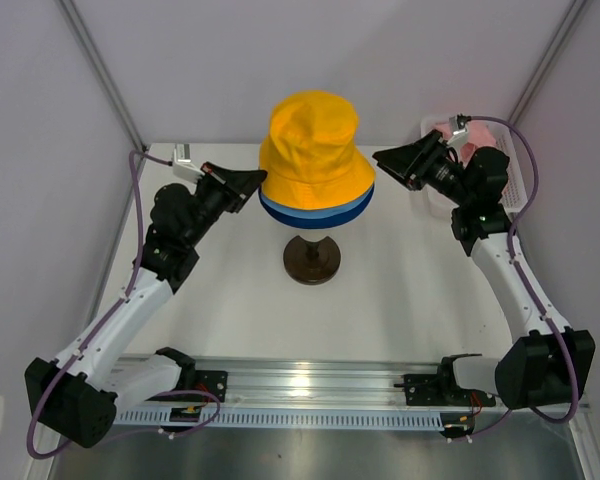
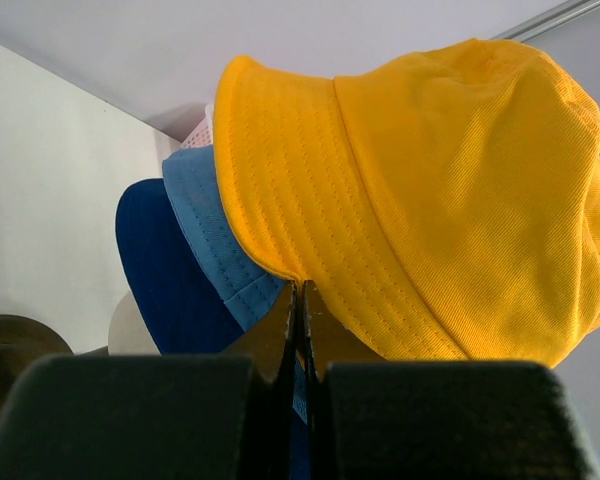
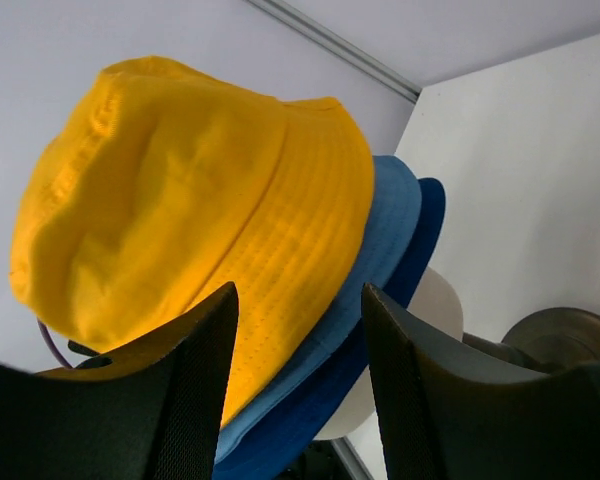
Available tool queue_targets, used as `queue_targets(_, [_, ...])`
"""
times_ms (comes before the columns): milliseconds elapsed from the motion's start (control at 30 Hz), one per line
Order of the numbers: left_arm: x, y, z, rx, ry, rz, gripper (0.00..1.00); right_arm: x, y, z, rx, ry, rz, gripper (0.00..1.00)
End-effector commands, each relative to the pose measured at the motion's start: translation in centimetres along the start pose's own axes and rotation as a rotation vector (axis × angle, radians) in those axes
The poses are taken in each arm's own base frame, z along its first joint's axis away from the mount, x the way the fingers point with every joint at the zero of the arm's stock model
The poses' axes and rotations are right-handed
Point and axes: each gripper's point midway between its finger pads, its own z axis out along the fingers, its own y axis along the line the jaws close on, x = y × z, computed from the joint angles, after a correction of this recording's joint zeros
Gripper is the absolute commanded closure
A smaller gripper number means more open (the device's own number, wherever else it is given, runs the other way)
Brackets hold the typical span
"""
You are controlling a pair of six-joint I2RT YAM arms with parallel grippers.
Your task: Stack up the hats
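Our left gripper (image 1: pixel 252 183) has its fingers pressed together, right at the brim of the yellow hat (image 1: pixel 315 145). We cannot tell if it pinches the cloth. The yellow hat sits on top of the light blue hat (image 1: pixel 320 213) and dark blue hat (image 1: pixel 315 223). They hide most of the head (image 3: pixel 435 310) on its stand. Our right gripper (image 1: pixel 385 160) is spread wide and holds nothing, just beside the brims. A pink hat (image 1: pixel 460 140) lies half hidden in the basket (image 1: pixel 525 185).

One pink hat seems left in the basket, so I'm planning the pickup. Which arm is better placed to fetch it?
Probably the right. Its gripper is open and empty, beside the basket holding the pink hat. The left gripper is shut at the yellow hat brim, across the table.
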Motion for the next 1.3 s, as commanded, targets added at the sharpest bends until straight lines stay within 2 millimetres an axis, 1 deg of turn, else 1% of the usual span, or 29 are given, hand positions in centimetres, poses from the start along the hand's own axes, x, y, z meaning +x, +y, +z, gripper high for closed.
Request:
queue_targets(0, [1.3, -0.1, -0.6, 0.009, 0.037, 0.03, 0.99, -1.2, 2.7, -0.6, -0.056, -0.054, -0.046, 0.44])
queue_targets(67, [1.4, -0.2, -0.6, 0.013, 0.037, 0.032, 0.99, -1.1, 3.0, -0.6, -0.058, -0.055, -0.04, 0.45])
queue_targets(200, [1.4, -0.5, -0.6, 0.021, 0.033, 0.034, 0.99, -0.1, 3.5, -0.5, -0.074, -0.025, -0.024, 0.49])
queue_targets(233, [1.5, -0.3, -0.6, 0.017, 0.035, 0.032, 0.99, 0.1, 3.7, -0.4, -0.079, -0.019, -0.026, 0.49])
queue_targets(267, [1.6, -0.5, -0.6, 0.026, 0.037, 0.033, 0.99, 0.3, 3.7, -0.3, -0.078, -0.015, -0.022, 0.49])
queue_targets(333, [1.8, -0.5, -0.3, 0.029, 0.044, 0.032, 0.99, 0.9, 4.1, -0.2, -0.088, 0.0, -0.017, 0.49])
queue_targets(567, [2.2, -0.8, -0.1, 0.038, 0.053, 0.036, 0.99, 1.7, 4.3, -0.2, -0.086, 0.029, -0.006, 0.49])
queue_targets(667, [2.2, -0.8, -0.2, 0.036, 0.054, 0.038, 0.99, 2.1, 4.2, -0.3, -0.069, 0.04, -0.008, 0.46])
queue_targets(767, [2.2, -0.6, -0.3, 0.029, 0.051, 0.04, 0.99, 2.4, 3.7, -0.7, -0.037, 0.043, -0.007, 0.39])
queue_targets(833, [2.1, -0.7, -0.4, 0.031, 0.045, 0.042, 0.99, 2.5, 3.4, -0.9, -0.021, 0.043, -0.016, 0.37])
queue_targets(967, [2.1, -0.7, -0.5, 0.031, 0.043, 0.044, 0.99, 2.5, 3.5, -1.1, -0.013, 0.034, -0.027, 0.37])
queue_targets(1067, [2.1, -0.5, -0.4, 0.027, 0.043, 0.044, 0.99, 2.5, 3.6, -1.1, -0.021, 0.034, -0.028, 0.44])
queue_targets(1133, [2.2, -0.4, -0.4, 0.027, 0.045, 0.043, 0.99, 2.5, 3.7, -1.0, -0.033, 0.033, -0.025, 0.5])
queue_targets(1167, [2.2, -0.4, -0.4, 0.027, 0.047, 0.043, 0.99, 2.6, 3.6, -0.9, -0.034, 0.034, -0.022, 0.58])
queue_targets(1233, [2.2, -0.3, -0.4, 0.023, 0.046, 0.043, 0.99, 2.5, 3.7, -0.8, -0.042, 0.033, -0.023, 0.64])
queue_targets(1267, [2.2, -0.3, -0.4, 0.023, 0.046, 0.045, 0.99, 2.6, 3.8, -0.8, -0.045, 0.036, -0.025, 0.73])
